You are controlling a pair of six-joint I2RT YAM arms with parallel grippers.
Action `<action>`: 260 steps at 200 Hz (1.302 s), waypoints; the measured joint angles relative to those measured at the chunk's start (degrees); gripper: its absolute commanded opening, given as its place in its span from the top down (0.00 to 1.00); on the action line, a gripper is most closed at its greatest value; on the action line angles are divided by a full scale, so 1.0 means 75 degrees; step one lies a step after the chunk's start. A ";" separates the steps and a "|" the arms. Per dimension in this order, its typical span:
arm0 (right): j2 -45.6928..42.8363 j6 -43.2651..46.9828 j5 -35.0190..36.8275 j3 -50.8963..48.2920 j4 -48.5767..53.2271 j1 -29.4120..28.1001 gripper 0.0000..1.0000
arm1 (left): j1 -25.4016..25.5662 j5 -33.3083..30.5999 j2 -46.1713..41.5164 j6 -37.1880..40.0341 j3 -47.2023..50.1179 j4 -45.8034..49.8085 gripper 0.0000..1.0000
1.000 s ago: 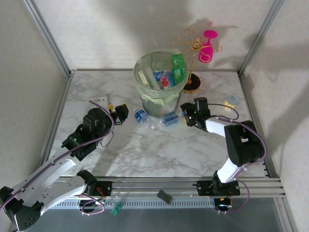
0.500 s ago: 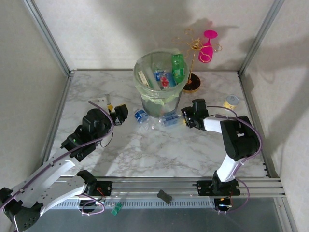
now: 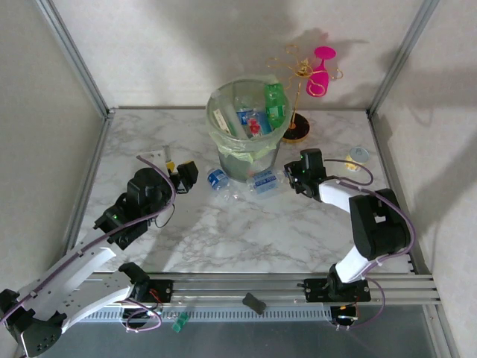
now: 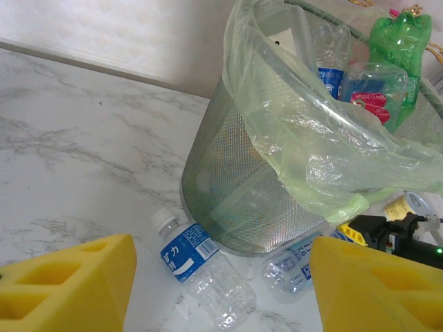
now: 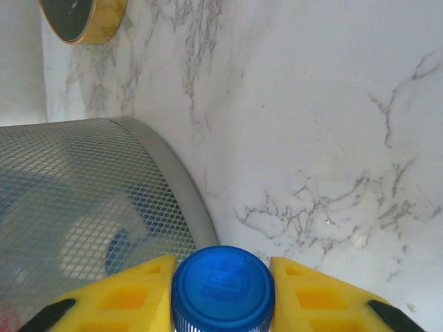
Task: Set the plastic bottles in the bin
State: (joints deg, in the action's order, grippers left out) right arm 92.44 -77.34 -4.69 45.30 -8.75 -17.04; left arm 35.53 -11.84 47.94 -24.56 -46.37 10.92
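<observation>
The bin (image 3: pixel 218 119) stands at the back middle of the table with several plastic bottles inside, among them a green one (image 3: pixel 275 104). Two clear blue-labelled bottles lie at its foot. My right gripper (image 3: pixel 288 179) is shut on the blue cap (image 5: pixel 223 289) of the right one (image 3: pixel 264 181), tight against the bin's mesh wall (image 5: pixel 69 187). The left one (image 4: pixel 197 266) lies white cap up-left, just ahead of my open left gripper (image 4: pixel 221 294). The right bottle's body (image 4: pixel 291 266) and the bin (image 4: pixel 235 180) also show there.
A gold wire stand (image 3: pixel 297 130) carrying a pink wine glass (image 3: pixel 322 71) stands right behind the bin. A short yellow-labelled can (image 3: pixel 358 155) sits at the far right. The stand's round base (image 5: pixel 83 17) is close to my right gripper. Frame posts line both sides.
My right gripper has closed its jaws on the bottle's blue cap and the bottle has shifted slightly. The left arm has stayed still.
</observation>
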 measured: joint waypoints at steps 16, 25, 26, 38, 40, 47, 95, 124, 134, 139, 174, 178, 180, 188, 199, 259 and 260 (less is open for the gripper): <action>-0.0251 0.0009 0.0000 -0.0248 -0.0006 0.0003 0.76 | 0.0003 0.0003 0.0000 0.0000 0.0000 0.0000 0.33; -0.0396 0.0023 0.0000 -0.0417 0.0000 0.0003 0.76 | 0.0003 0.0009 0.0000 0.0000 0.0000 0.0000 0.33; -0.0417 0.0023 0.0000 -0.0440 0.0003 0.0003 0.76 | 0.0003 0.0009 0.0000 0.0003 0.0000 0.0000 0.33; -0.0632 0.0082 0.0006 -0.0624 0.0082 0.0003 0.76 | 0.0020 0.0026 0.0000 0.0026 0.0000 0.0000 0.32; -0.0670 0.0087 0.0006 -0.0650 0.0111 0.0003 0.76 | 0.0023 0.0029 0.0000 0.0026 0.0000 -0.0003 0.32; -0.0816 0.0169 0.0026 -0.0717 0.0181 0.0003 0.76 | 0.0052 0.0038 0.0003 0.0052 0.0000 -0.0003 0.31; -0.1816 0.0915 -0.0064 -0.0860 0.0466 0.0047 0.76 | 0.0321 0.0233 0.0111 0.0169 0.0000 -0.0052 0.23; -0.2538 0.1577 -0.0181 -0.0857 0.0950 0.0055 0.76 | 0.0845 0.0070 0.0373 0.0341 -0.0009 -0.0006 0.22; -0.2821 0.1804 -0.0178 -0.0854 0.1145 0.0055 0.76 | 0.1061 -0.0020 0.0487 0.0376 -0.0017 0.0052 0.22; -0.2970 0.1906 -0.0178 -0.0845 0.1241 0.0055 0.76 | 0.1177 -0.0052 0.0557 0.0411 -0.0023 0.0093 0.22; -0.3722 0.2672 -0.0356 -0.0699 0.1763 0.0055 0.76 | 0.1848 -0.0248 0.1035 0.0597 -0.0321 0.0350 0.21; -0.3774 0.2751 -0.0393 -0.0679 0.1801 0.0055 0.76 | 0.1926 -0.0254 0.1096 0.0638 -0.0370 0.0358 0.20; -0.3800 0.2804 -0.0417 -0.0667 0.1827 0.0055 0.76 | 0.1964 -0.0259 0.1122 0.0656 -0.0393 0.0364 0.20; -0.3893 0.2975 -0.0530 -0.0618 0.1909 0.0055 0.76 | 0.2095 -0.0254 0.1236 0.0708 -0.0493 0.0379 0.20; -0.4048 0.3244 -0.0670 -0.0551 0.2043 0.0055 0.76 | 0.2209 -0.0213 0.1408 0.0761 -0.0638 0.0423 0.20; -0.5015 0.4503 -0.1746 -0.0192 0.2291 0.0055 0.75 | 0.2270 0.1294 0.2186 0.1026 -0.1425 0.0629 0.05; -0.5024 0.4514 -0.1760 -0.0192 0.2291 0.0055 0.75 | 0.2270 0.1338 0.2194 0.1014 -0.1437 0.0627 0.05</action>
State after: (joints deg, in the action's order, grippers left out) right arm 54.76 -43.48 -17.89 43.86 8.43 -16.62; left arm 52.56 -1.80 64.40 -16.95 -57.14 15.62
